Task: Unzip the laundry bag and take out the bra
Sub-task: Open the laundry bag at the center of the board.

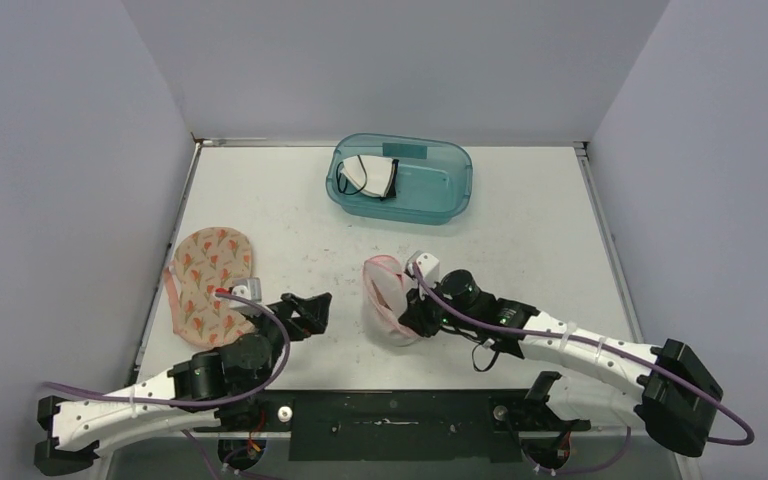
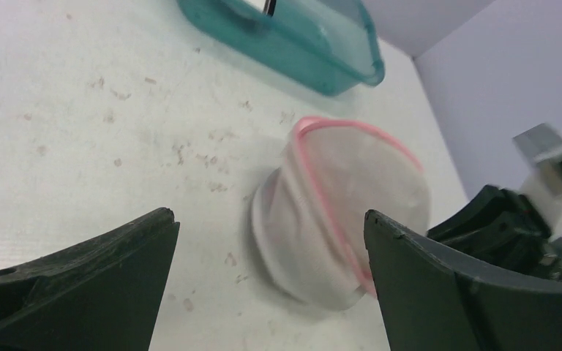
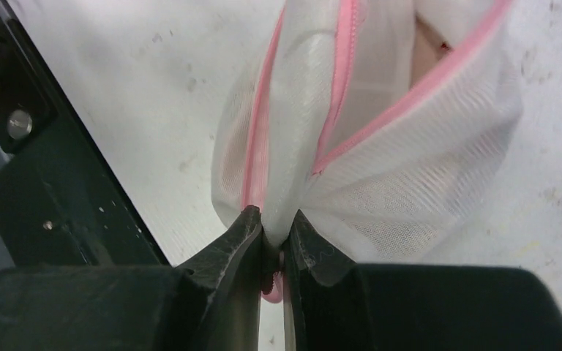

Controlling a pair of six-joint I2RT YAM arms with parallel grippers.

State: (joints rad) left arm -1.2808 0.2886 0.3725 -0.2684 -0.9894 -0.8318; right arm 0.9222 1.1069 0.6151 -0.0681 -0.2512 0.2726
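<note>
Right hand (image 3: 272, 235) pinched shut on the pink-trimmed lower edge of the mesh laundry bag (image 3: 410, 168), propped up mid-tabletop (image 1: 280, 200) with its zip seemingly part open; left hand (image 1: 305, 312) gaping wide, empty, near it, and probably next to reach inside for the bra, not clearly visible.

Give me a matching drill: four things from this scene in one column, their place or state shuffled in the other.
1. left gripper
2. right gripper
3. teal bin
4. floral fabric piece

a. shut on the mesh laundry bag
b. far side of the table, holding a white garment
c. open, holding nothing
d. near the table's left edge

Pairs: 1-c, 2-a, 3-b, 4-d
</note>
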